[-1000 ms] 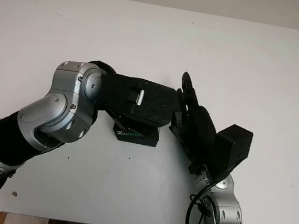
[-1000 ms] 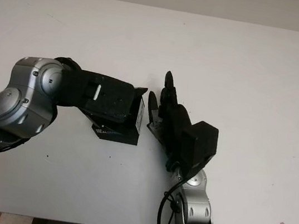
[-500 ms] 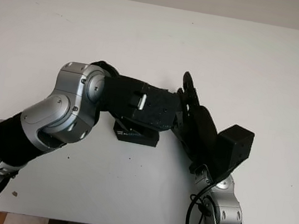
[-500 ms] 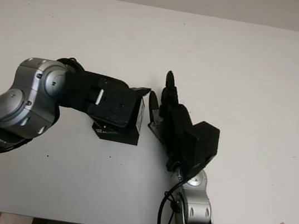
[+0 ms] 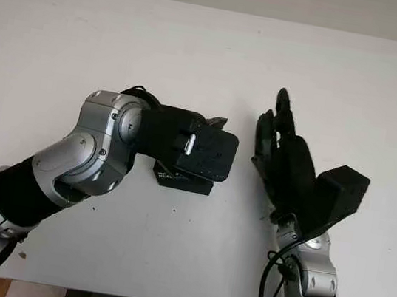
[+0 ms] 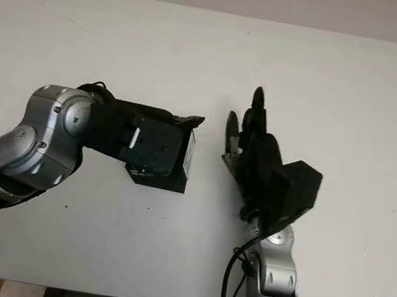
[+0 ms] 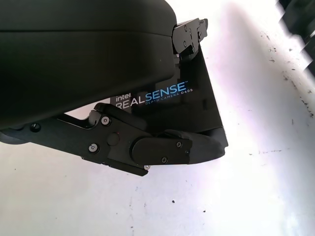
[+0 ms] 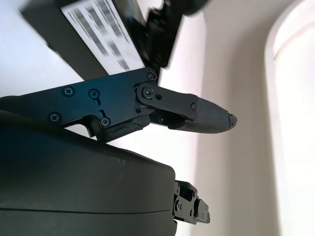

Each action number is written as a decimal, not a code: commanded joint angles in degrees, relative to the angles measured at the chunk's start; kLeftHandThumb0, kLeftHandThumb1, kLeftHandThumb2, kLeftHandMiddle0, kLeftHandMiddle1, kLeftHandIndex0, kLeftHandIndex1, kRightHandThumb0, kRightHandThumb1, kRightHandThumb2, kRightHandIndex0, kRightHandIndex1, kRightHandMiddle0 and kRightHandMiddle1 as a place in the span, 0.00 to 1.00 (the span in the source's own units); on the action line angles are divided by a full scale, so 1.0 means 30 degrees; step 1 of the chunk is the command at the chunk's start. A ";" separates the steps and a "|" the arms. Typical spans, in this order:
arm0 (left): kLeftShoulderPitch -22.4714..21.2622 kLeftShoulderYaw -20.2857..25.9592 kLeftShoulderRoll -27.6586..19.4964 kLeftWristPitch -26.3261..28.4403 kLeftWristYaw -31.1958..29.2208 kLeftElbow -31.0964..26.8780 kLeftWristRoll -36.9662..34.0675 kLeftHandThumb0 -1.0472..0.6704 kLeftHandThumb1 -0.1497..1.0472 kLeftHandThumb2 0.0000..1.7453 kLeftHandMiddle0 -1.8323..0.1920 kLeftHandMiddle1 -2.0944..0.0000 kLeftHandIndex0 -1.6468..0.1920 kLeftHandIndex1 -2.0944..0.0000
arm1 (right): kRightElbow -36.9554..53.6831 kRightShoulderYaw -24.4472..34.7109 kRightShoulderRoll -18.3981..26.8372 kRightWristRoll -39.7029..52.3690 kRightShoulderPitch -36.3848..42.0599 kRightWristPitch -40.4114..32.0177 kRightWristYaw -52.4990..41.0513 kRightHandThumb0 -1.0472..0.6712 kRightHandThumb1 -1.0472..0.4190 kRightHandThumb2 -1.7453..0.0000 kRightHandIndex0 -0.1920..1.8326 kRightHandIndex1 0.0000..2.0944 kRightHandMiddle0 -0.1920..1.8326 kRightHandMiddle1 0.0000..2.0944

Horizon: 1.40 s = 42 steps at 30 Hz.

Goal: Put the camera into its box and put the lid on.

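My left hand (image 5: 197,150) lies over the black camera box (image 5: 183,181), which sits near the middle of the white table (image 5: 344,73). The box lid is on; its top carries the white and blue lettering "Intel RealSense Depth Camera D405" (image 7: 151,96), legible in the left wrist view. In that view 1 finger (image 7: 162,150) runs along the box's edge, and the hand's shell covers much of the lid. I cannot tell whether my left fingers clamp the box or merely press against it. A white barcode label (image 6: 189,157) marks the side of the box that faces my right hand.

My right hand (image 5: 281,155) stands edge-up to the right of the box, clear of it, with a strip of bare table between them. It holds nothing, and its fingers (image 5: 283,109) point away from me, extended rather than curled. In the right wrist view 1 finger (image 8: 189,112) reaches out straight, with the labelled side of the box (image 8: 98,29) beyond it. The camera itself cannot be seen with the lid in place.
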<state>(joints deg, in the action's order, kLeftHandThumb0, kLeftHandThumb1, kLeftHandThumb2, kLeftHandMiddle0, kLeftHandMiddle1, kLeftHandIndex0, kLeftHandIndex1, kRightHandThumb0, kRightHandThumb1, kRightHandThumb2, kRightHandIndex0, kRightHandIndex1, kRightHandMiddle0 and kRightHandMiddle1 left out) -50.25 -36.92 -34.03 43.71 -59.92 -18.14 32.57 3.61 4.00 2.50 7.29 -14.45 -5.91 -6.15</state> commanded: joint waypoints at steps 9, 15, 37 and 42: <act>0.1052 -0.0400 0.0447 -0.0789 -0.0239 0.0220 0.0140 0.26 1.00 0.23 1.00 1.00 1.00 1.00 | 0.1010 0.0174 0.0326 0.0292 -0.0203 -0.0143 -0.0234 0.19 0.00 0.66 0.00 0.00 0.00 0.00; 0.1125 -0.0584 0.1135 -0.0336 -0.0321 0.0066 0.0444 0.25 1.00 0.22 1.00 1.00 1.00 1.00 | 0.0767 0.0141 0.0239 0.0174 -0.0381 0.0034 -0.0168 0.19 0.00 0.67 0.00 0.00 0.00 0.01; 0.2789 -0.0433 0.2560 0.0915 0.1733 -0.0433 -0.0510 0.24 1.00 0.22 1.00 1.00 1.00 1.00 | 0.0574 0.0122 0.0307 0.0113 -0.0349 0.0034 -0.0231 0.18 0.00 0.67 0.00 0.00 0.00 0.01; 0.3018 -0.0238 0.1902 -0.1226 0.2537 -0.0640 -0.0225 0.23 1.00 0.25 1.00 1.00 1.00 1.00 | 0.0477 0.0081 0.0324 0.0050 -0.0306 0.0225 -0.0250 0.18 0.00 0.67 0.00 0.00 0.00 0.01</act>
<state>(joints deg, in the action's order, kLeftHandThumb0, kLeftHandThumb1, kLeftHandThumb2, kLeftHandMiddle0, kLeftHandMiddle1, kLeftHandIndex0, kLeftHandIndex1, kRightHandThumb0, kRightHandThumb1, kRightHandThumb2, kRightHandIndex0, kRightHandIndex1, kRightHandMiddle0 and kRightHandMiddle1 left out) -43.64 -34.93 -30.11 42.63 -51.96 -18.91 32.91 4.80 4.40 3.08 7.52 -15.50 -5.78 -6.81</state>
